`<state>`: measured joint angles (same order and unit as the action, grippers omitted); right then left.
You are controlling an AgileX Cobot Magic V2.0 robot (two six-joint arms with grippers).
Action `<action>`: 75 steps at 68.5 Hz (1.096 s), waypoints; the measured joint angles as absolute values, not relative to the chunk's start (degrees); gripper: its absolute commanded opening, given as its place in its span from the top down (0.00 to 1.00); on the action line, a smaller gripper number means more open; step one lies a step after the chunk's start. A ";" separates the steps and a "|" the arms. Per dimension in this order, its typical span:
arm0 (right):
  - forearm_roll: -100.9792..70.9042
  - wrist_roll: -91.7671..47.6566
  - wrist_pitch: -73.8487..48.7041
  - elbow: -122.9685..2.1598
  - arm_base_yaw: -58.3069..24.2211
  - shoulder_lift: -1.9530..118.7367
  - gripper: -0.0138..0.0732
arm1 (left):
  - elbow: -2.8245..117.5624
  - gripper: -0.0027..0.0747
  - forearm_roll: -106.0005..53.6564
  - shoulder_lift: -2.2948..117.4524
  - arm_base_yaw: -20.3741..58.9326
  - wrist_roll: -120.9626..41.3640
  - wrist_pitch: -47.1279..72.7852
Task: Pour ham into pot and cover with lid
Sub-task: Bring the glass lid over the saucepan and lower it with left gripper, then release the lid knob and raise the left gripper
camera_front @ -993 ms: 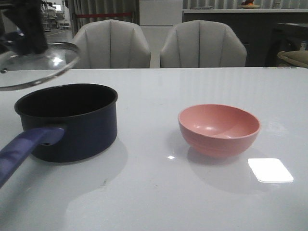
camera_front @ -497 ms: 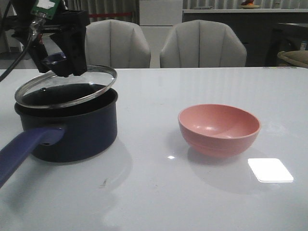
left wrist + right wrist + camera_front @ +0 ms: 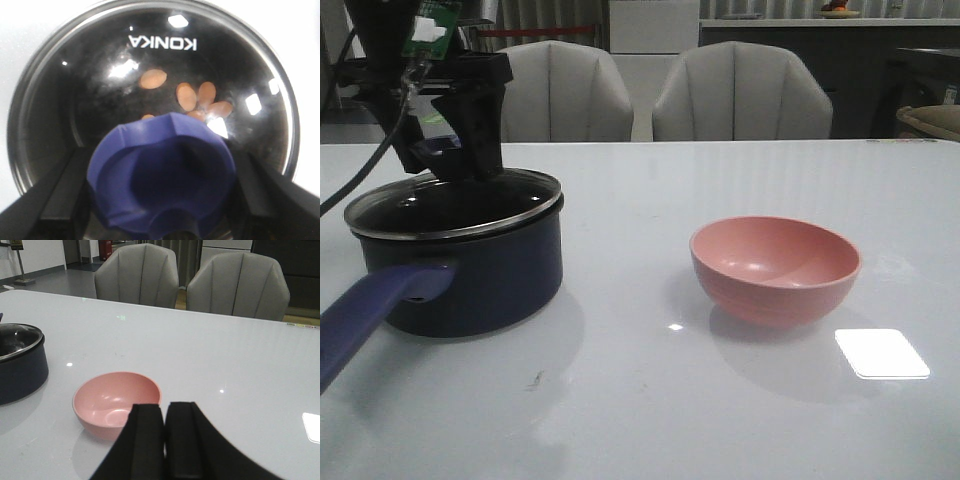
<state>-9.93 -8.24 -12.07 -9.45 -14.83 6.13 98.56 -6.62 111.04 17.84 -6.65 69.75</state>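
Two grey upholstered chairs (image 3: 660, 90) stand behind the glossy white table (image 3: 650, 400), which bears all items under review. Landmark: the dark navy round saucepan with a long blue-purple handle, the pot (image 3: 470, 270). Seated on the pot's rim, apparently level, is the round clear glass lid with metal rim and flared blue-purple knob (image 3: 455, 205). Through the glass, the left wrist view shows several small orange-pink ham chunks (image 3: 187, 97) on the pot's black floor. A salmon-pink round bowl (image 3: 775, 268) sits well to the right of the pot and is empty. The left gripper (image 3: 162, 200) stands directly above the pot, its black fingers (image 3: 62, 195) flanking the knob, one on either side; whether they press it or have slackened cannot be told. The right gripper (image 3: 165, 440) hangs near the bowl, well apart from the pot, jaws together on nothing. Judgement: pouring is done and covering is at its last stage (lid down, not yet released). The next move calls for opening the left jaws and lifting straight up, clear of the knob, without dragging the lid off-centre.
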 measured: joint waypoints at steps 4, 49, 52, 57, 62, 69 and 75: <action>-9.93 -8.24 -12.07 -9.45 -14.83 6.13 0.66 | 98.56 0.19 -6.62 111.17 17.84 -6.65 69.75; -9.93 -8.24 -12.07 -9.45 -14.83 6.13 0.66 | 101.20 0.18 -6.44 105.20 17.84 -7.78 69.44; -9.93 -8.24 -12.07 -9.45 -14.83 6.13 0.66 | 100.21 0.18 -6.44 102.52 17.84 -8.16 69.04; -9.93 -8.24 -12.07 -9.45 -14.83 6.13 0.66 | 97.64 0.18 -6.44 98.27 17.84 -8.42 67.33; -9.93 -8.24 -12.07 -9.45 -14.83 6.13 0.66 | 94.25 0.18 -6.44 93.83 17.84 -8.44 65.21; -9.93 -8.24 -12.07 -9.45 -14.83 6.13 0.66 | 88.56 0.18 -6.44 86.95 17.84 -8.54 62.51; -9.93 -8.24 -12.07 -9.45 -14.83 6.13 0.66 | 83.58 0.18 -6.69 81.22 17.84 -8.54 60.27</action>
<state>-9.93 -8.24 -12.07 -9.45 -14.83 6.13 83.58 -6.69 81.22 17.84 -8.54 60.27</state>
